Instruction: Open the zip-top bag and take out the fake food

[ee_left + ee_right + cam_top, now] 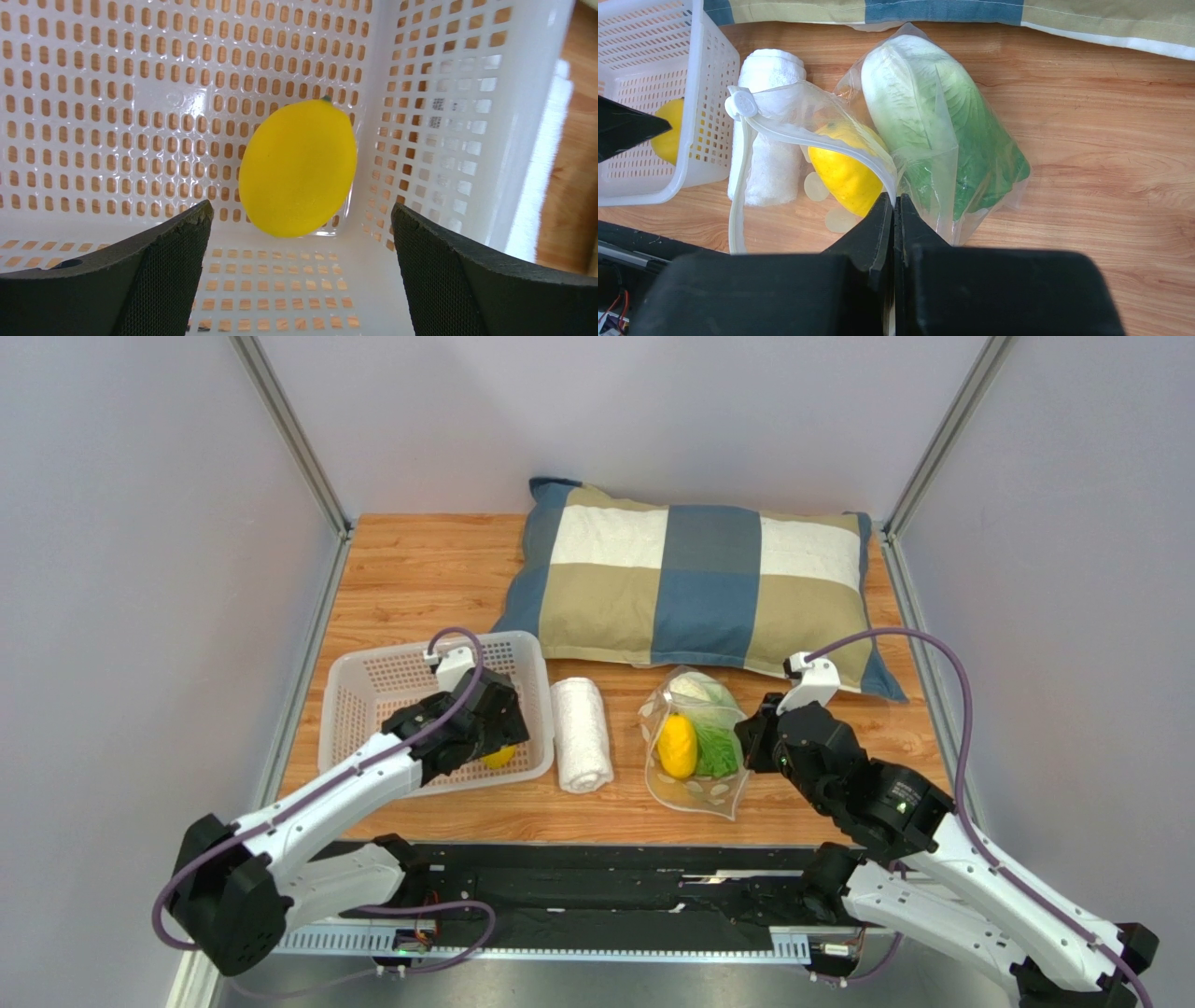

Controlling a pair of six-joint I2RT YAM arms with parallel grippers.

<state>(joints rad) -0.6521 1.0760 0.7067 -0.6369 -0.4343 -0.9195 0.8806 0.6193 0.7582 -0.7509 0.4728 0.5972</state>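
The clear zip-top bag (808,115) lies on the wood with its mouth gaping. My right gripper (894,203) is shut on the bag's zip rim, far from the white slider (745,105). Inside the bag are a green-and-white cabbage (934,119) and a yellow lemon (847,171). A second lemon (298,168) lies in the white basket (105,84), against its wall. My left gripper (302,208) hangs open just short of that lemon, touching nothing. From above, the left gripper (494,735) is over the basket's right corner and the right gripper (751,732) is at the bag's (697,756) right edge.
A rolled white towel (581,734) lies between the basket (368,686) and the bag. A checked pillow (701,588) fills the back of the table. Grey walls stand on both sides, and the black rail runs along the near edge.
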